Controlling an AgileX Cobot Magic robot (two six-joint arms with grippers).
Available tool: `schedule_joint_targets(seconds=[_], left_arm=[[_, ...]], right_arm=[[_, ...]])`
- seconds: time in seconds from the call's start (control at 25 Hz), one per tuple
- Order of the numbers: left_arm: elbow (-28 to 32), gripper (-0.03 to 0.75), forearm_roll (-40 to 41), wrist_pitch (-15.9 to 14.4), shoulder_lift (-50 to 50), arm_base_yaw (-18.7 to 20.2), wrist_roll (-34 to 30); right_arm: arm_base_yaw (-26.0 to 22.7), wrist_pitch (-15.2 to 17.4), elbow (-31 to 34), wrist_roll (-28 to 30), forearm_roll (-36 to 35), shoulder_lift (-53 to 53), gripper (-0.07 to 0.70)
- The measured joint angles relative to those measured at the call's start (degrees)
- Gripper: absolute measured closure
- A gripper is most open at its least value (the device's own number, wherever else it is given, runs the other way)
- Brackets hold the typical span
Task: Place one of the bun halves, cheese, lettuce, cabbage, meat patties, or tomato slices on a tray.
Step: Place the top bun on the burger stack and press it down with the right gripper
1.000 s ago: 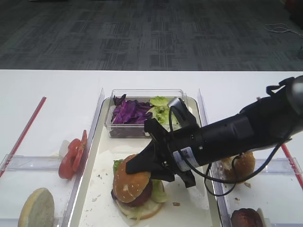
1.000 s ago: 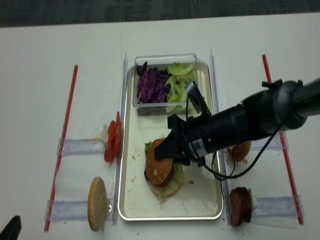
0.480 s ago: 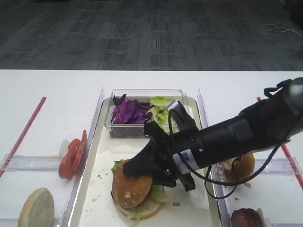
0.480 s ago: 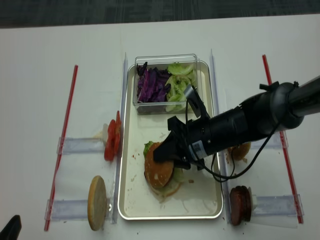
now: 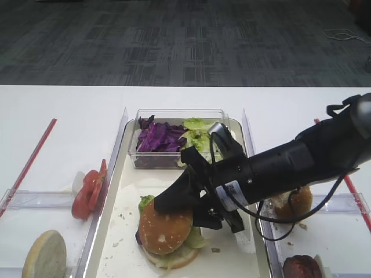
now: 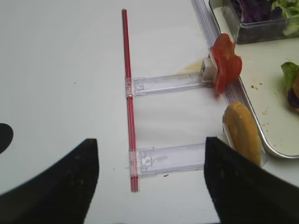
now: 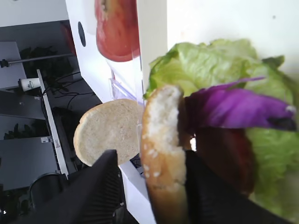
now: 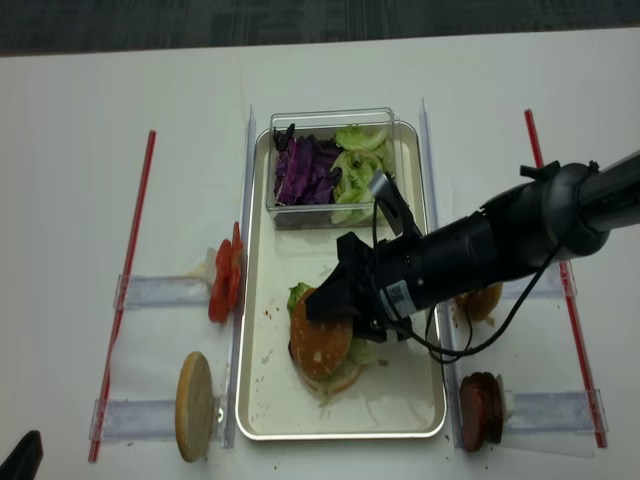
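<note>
White worktop (image 5: 64, 110) fills the foreground, with dark carpet beyond. On it lies the long tray (image 8: 262, 395), a clear box (image 5: 177, 116) of purple cabbage (image 5: 157, 138) and lettuce (image 5: 197, 134) at its far end. The right arm reaches across it, its gripper (image 5: 182, 204) over the stacked burger, its fingers set either side of the domed bun top (image 5: 165, 227), jaws parted and not clamping it. That bun rests atop the stack on the tray. The left gripper (image 6: 149, 184) hovers open over bare worktop. Tomato slices (image 5: 90, 189) and a pale bun half (image 5: 45, 255) stand on side trays left, a patty (image 8: 480, 410) on the right.
</note>
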State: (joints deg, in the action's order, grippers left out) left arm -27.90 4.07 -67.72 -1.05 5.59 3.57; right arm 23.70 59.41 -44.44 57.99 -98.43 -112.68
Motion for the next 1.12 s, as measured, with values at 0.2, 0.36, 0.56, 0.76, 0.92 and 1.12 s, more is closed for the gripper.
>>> schedule_joint_targets(seconds=[0.2, 0.36, 0.56, 0.76, 0.92, 1.12], left_arm=[[0.00, 0.235, 0.00, 0.00, 0.00, 0.00, 0.00], [0.00, 0.235, 0.00, 0.00, 0.00, 0.00, 0.00], [0.00, 0.235, 0.00, 0.00, 0.00, 0.00, 0.00], [0.00, 0.235, 0.00, 0.00, 0.00, 0.00, 0.00], [0.00, 0.235, 0.00, 0.00, 0.00, 0.00, 0.00], [0.00, 0.235, 0.00, 0.00, 0.00, 0.00, 0.00]], right_arm=[[-1.25, -0.11, 0.00, -1.30, 2.15, 0.00, 0.290], [-1.25, -0.46, 0.00, -1.30, 2.63, 0.46, 0.290], [-1.35, -1.31, 0.00, -1.30, 3.43, 0.46, 0.290], [-1.35, -1.75, 0.00, -1.30, 3.56, 0.46, 0.290], [-1.35, -1.74, 0.00, -1.30, 3.64, 0.46, 0.290], [-1.46, -2.60, 0.00, -1.67, 4.75, 1.40, 0.290]])
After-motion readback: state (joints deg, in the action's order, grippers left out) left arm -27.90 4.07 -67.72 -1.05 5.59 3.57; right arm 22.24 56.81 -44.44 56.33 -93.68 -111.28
